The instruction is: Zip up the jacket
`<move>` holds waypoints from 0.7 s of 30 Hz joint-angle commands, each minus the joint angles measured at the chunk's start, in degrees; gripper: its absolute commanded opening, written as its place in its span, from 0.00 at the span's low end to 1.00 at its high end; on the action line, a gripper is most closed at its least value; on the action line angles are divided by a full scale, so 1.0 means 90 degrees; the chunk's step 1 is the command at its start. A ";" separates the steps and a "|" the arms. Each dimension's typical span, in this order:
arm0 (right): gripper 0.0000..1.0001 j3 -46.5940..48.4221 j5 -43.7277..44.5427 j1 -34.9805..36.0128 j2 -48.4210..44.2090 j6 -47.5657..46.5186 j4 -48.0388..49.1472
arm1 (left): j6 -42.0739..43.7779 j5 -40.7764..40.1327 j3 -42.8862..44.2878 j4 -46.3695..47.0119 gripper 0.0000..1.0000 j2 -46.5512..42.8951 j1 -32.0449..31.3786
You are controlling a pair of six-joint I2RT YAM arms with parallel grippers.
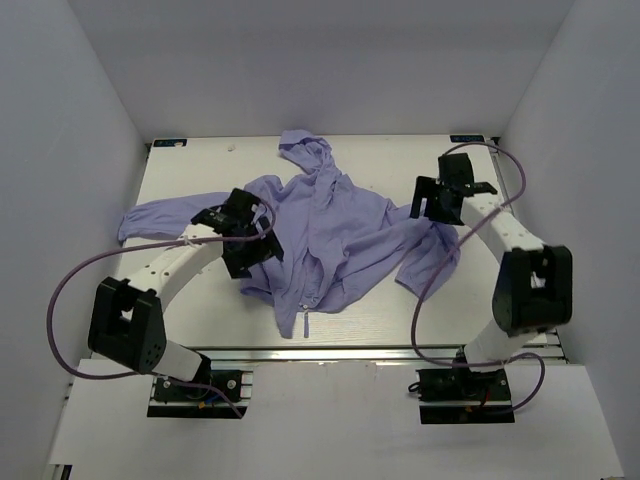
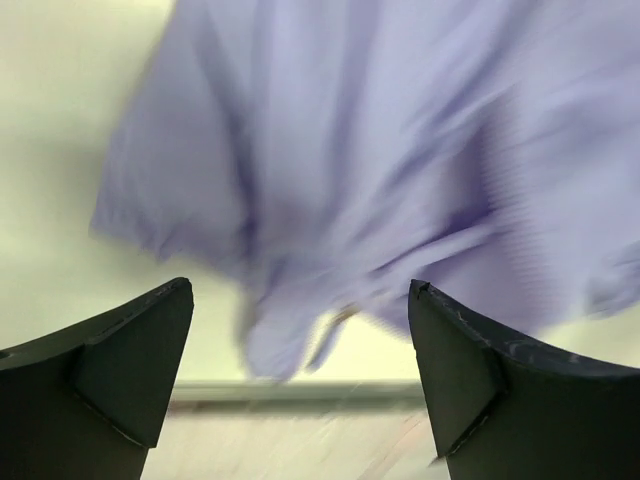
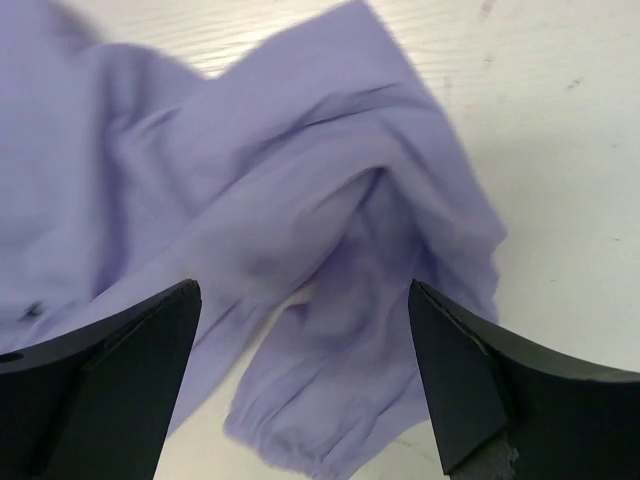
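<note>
Jacket (image 1: 330,235) hem lies near table (image 1: 200,170) front edge.

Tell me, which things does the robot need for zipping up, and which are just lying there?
For the job: the thin, wrinkly light-purple hooded jacket; the open left gripper; the open right gripper.
Just there: the pale wooden table under the jacket; the looping purple cables on the arms.

Pale wood-grain table (image 1: 190,170); white walls (image 1: 320,60) around; small labels (image 1: 170,142) at far corners
</note>
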 commanded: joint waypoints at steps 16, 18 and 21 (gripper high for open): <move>0.89 -0.1669 -0.0701 0.4247 -0.2083 0.1654 0.0493 | 0.1067 -0.2375 0.6341 -0.0546 0.88 0.4727 0.0290; 0.89 -0.1571 -0.0427 0.4522 -0.1616 0.1888 0.0396 | 0.1000 -0.2588 0.6928 -0.0799 0.81 0.5141 0.0339; 0.89 -0.1366 -0.0143 0.5020 -0.1029 0.2074 0.0502 | 0.1087 -0.2376 0.7018 -0.0588 0.65 0.5533 0.0514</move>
